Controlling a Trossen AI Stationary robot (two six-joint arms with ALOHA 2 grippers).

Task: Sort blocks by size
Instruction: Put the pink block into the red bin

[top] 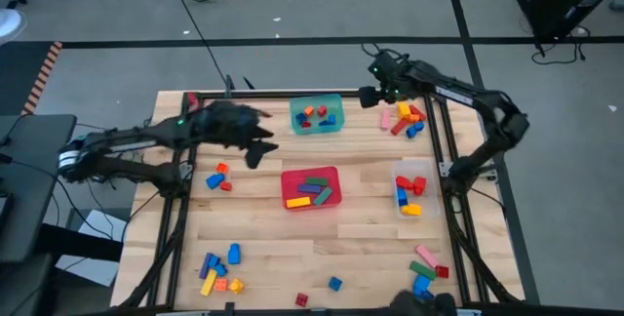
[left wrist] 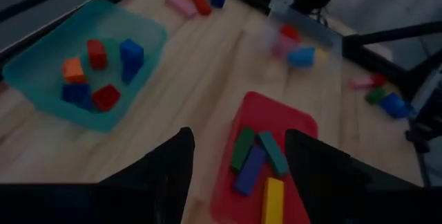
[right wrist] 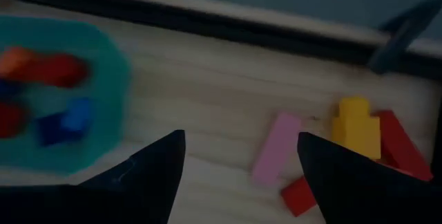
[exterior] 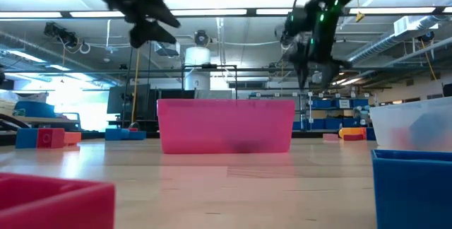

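Observation:
The blocks lie in loose groups on the wooden table and in three tubs. A teal tub at the far middle holds small cubes. A red tub at the centre holds long bars, and a clear tub on the right holds several blocks. My left gripper hangs open above the table between the teal and red tubs, and nothing is between its fingers. My right gripper hangs open over the far edge, between the teal tub and a pile of pink, yellow and red blocks.
Loose blocks lie at the far right, left of the red tub, at the near left, at the near right and at the near middle. A black frame rail runs along the table's right side.

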